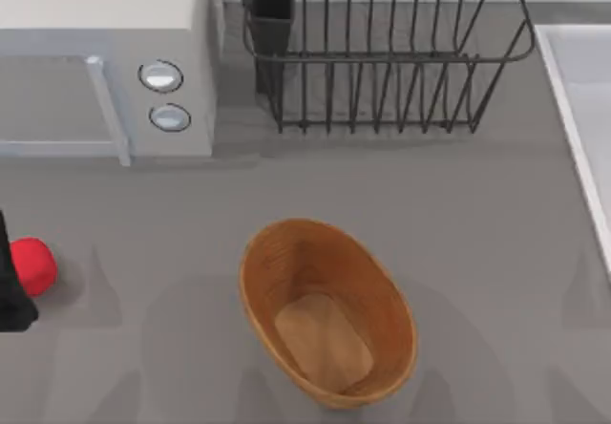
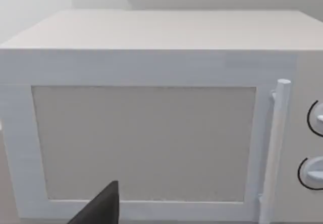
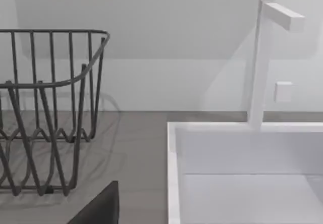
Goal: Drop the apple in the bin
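At nine o'clock on the grey table [image 1: 477, 223], the small round red apple [image 1: 33, 265] is sitting beside my left gripper [image 1: 11, 295], whose jaw state I cannot tell. The oval brown wicker bin [image 1: 326, 309] is lying well apart toward six o'clock, and the apple risks rolling off the left edge if it is nudged.

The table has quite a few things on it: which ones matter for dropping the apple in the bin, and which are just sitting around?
Part of the job:
- apple, at the table's left edge
- bin, open, near the middle
- left gripper, beside the apple

Just lying about:
- microwave, back left
- dish rack, back middle
- sink, right side
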